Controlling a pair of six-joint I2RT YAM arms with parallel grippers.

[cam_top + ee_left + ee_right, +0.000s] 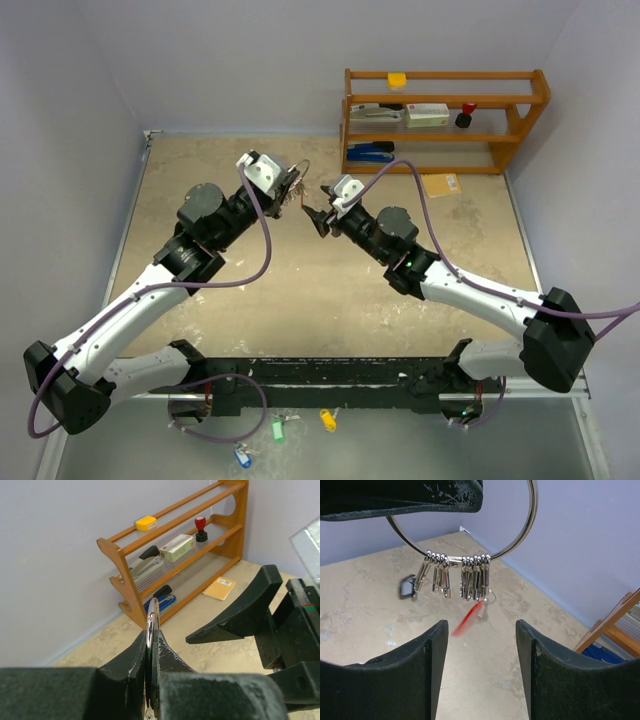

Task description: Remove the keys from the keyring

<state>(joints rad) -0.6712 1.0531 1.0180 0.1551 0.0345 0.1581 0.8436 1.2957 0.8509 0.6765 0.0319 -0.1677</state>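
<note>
Both arms reach inward and forward from their bases. The grippers face each other over mid-table, tips close but apart.

Left arm: elbow bent, forearm angled up and to the right, wrist turned toward the other arm.
Left gripper: fingers pressed together, clamping the keyring edge-on between the pads.

Right arm: stretched from its base, forearm angled up and to the left.
Right gripper: jaws spread, nothing between them, aimed at the left gripper, no contact.
</note>
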